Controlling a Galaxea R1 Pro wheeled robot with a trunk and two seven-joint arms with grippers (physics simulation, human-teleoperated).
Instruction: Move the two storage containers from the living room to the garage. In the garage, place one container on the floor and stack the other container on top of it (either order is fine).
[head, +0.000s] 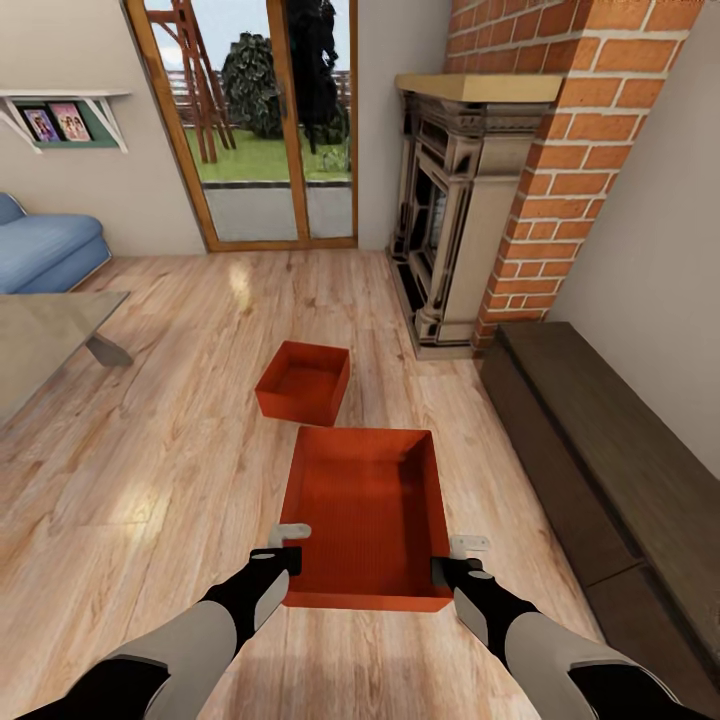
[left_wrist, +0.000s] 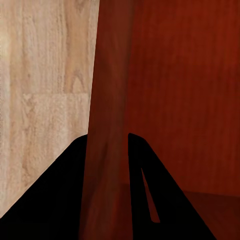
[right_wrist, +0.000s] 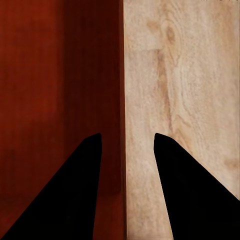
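Two orange-red storage containers lie on the living room's light wood planks. The near container (head: 365, 515) sits just ahead of me and the far container (head: 303, 382) lies beyond it. My left gripper (head: 290, 548) is at the near container's left wall by its front corner. In the left wrist view that wall (left_wrist: 107, 100) fills the gap between the fingers, so my left gripper (left_wrist: 108, 137) is shut on it. My right gripper (head: 458, 557) straddles the right wall (right_wrist: 107, 100). My right gripper (right_wrist: 127, 135) is open, with floor visible beside the outer finger.
A stone fireplace (head: 450, 220) with a red-brick chimney (head: 560, 150) stands ahead on the right, and a dark wooden bench (head: 600, 440) runs along the right wall. Wood-framed glass doors (head: 270, 120) are straight ahead. A blue sofa (head: 45, 250) and a low table (head: 40, 335) are on the left.
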